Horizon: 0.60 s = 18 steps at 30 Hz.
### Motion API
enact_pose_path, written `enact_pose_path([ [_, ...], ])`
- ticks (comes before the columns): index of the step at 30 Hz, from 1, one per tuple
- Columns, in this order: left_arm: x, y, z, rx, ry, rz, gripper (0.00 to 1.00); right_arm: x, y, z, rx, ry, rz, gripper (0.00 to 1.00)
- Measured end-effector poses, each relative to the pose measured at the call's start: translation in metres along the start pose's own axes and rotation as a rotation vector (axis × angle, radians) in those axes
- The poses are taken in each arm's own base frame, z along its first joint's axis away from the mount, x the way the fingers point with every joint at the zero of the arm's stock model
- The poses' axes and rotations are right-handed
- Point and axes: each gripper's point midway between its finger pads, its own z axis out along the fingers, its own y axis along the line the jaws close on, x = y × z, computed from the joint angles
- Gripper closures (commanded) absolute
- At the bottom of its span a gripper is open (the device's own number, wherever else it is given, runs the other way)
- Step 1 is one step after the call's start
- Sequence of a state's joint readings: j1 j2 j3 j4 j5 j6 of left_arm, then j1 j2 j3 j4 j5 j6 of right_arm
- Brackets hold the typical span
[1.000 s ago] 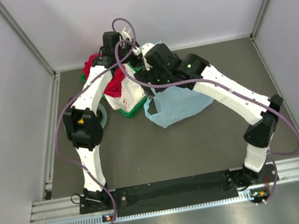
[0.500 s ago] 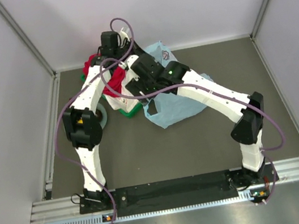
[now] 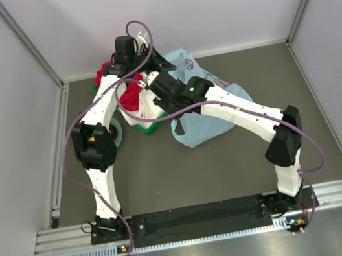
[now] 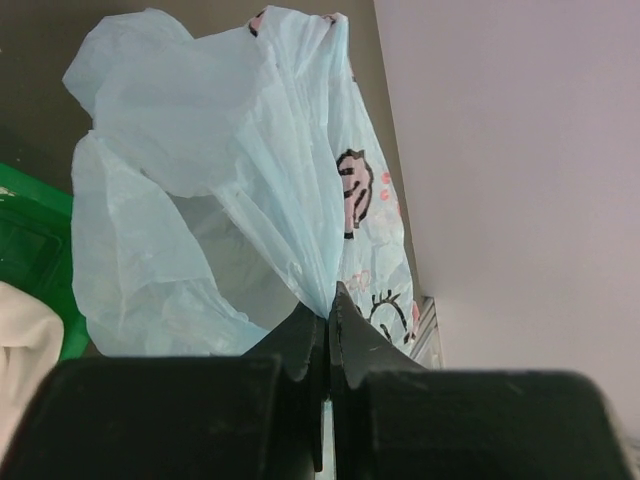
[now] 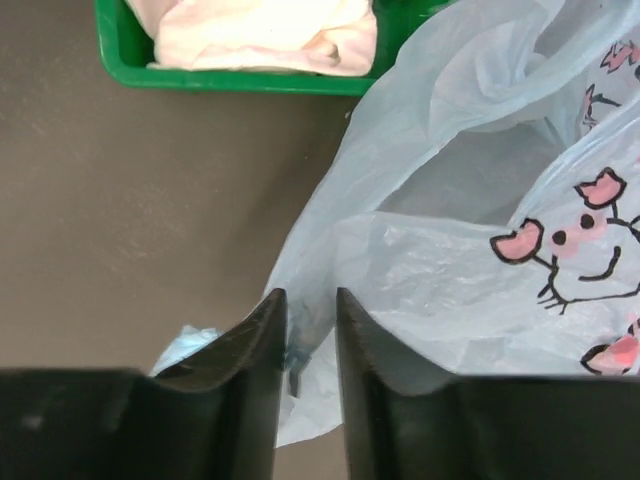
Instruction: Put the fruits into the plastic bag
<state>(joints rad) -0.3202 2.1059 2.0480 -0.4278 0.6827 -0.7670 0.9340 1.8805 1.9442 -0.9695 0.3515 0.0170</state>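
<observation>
While the plastic bag is clamped by the left gripper and straddled by the right gripper's narrowly parted jaws, no fruit is seen bagged.

One plastic bag, one green tray, one plate, two arms.

plastic bag mouth open — green tray crowds left, back wall behind
</observation>
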Motion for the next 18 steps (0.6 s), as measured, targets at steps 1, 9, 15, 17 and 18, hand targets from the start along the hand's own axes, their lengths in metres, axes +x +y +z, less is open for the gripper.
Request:
enact_pose_path([
  [1,0.0,0.002,0.0,-0.003,0.0,0.005,1.0,0.0,0.0,0.0,0.003,-0.001,0.01,0.89],
  [9,-0.003,0.021,-0.003,-0.073,-0.02,0.052,0.66,-0.003,-0.016,-0.035,0.005,-0.061,0.133,1.0],
  [15,-0.009,0.038,-0.016,-0.171,-0.061,0.161,0.01,-0.009,-0.075,-0.098,0.005,-0.224,0.347,1.0],
  [17,-0.01,0.036,-0.024,-0.18,-0.072,0.208,0.01,-0.012,-0.094,-0.112,0.027,-0.272,0.402,1.0],
  [18,-0.01,0.034,-0.03,-0.184,-0.08,0.24,0.01,-0.013,-0.1,-0.116,0.032,-0.286,0.417,1.0],
])
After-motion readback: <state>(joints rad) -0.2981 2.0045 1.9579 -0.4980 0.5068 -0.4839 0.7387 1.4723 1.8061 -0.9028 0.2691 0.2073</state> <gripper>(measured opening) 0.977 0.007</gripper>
